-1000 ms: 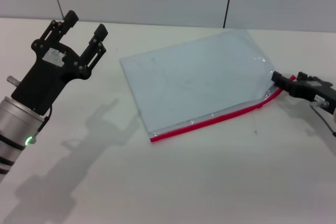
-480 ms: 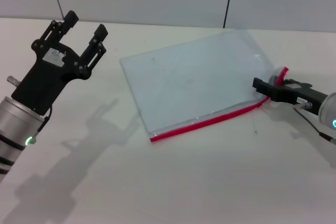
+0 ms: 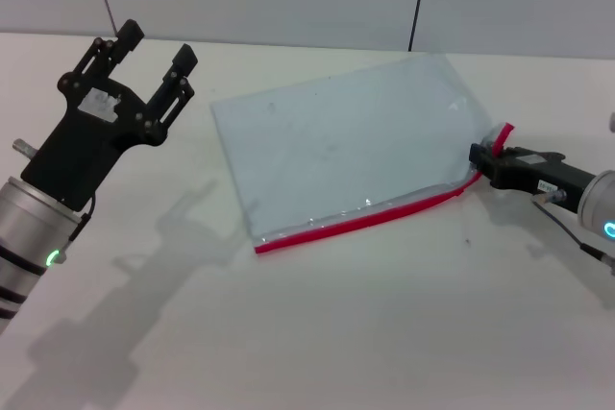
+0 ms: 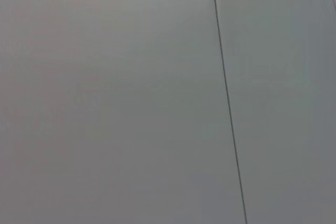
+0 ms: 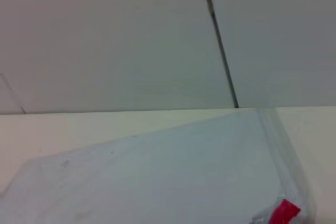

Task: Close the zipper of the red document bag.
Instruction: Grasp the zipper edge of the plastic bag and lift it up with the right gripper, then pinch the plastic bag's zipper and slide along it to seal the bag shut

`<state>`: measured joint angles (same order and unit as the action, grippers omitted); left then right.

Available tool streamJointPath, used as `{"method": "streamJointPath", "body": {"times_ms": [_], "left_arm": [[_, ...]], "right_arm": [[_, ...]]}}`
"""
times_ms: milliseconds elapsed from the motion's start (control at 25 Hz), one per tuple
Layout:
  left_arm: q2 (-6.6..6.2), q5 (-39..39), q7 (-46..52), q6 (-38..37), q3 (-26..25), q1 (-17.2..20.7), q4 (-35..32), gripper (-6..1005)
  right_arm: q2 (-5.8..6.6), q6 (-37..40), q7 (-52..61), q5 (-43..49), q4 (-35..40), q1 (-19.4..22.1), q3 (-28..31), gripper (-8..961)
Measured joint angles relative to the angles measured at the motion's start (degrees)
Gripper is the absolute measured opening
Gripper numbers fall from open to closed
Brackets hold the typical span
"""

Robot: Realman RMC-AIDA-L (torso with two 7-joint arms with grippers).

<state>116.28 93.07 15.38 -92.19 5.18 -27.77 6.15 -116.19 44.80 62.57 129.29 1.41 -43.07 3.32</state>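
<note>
White, matte table surface (image 3: 317, 333) carries the whole scene. Nearest the robot's body, the left arm enters low at the left, its silver wrist sleeve showing a green indicator light (image 3: 50, 257). The black left gripper (image 3: 154, 45) is raised above the table, well apart from the pouch, its two fingers spread open and holding nothing; its shadow falls on the table beside it. The left wrist view shows only grey wall panelling (image 4: 105, 98) with one thin dark seam.

Further out, the flat rectangular translucent pale blue-grey plastic red document bag (image 3: 336, 151) lies at the table centre, turned at an angle. Its thin bright red zipper (image 3: 356, 224) runs along the long edge facing the robot, backed by a silvery-clear band, and curls upward off the table at its right end. At that raised end the black right gripper (image 3: 478, 156) reaches in low from the right, its fingers closing on the zipper.

Behind the table stands the grey panelled wall
</note>
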Motion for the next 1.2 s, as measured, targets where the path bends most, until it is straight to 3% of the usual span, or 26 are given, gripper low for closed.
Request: {"method": "streamJointPath", "body": {"times_ms": [400,520,840,1200], "left_arm": [[0.0,0.0,0.0,0.0,0.0,0.0,0.0,677],[0.0,0.0,0.0,0.0,0.0,0.0,0.0,677],[0.04,5.7,-0.7,4.8,0.0,-2.2,0.1,677],[0.26,17.4,-9.4,14.3,0.0,-6.4,4.0,676]], "right_arm": [[0.07,1.8,-0.2,0.0,0.2,0.0,-1.0,143],[0.09,3.3,-0.3,0.0,0.2,0.1,-1.3,13],[-0.01,16.7,-0.9,-0.1,0.2,-0.5,-1.6,23],[-0.33,19.2,-2.7,-0.8,-4.5,-5.4,-0.9,35]]}}
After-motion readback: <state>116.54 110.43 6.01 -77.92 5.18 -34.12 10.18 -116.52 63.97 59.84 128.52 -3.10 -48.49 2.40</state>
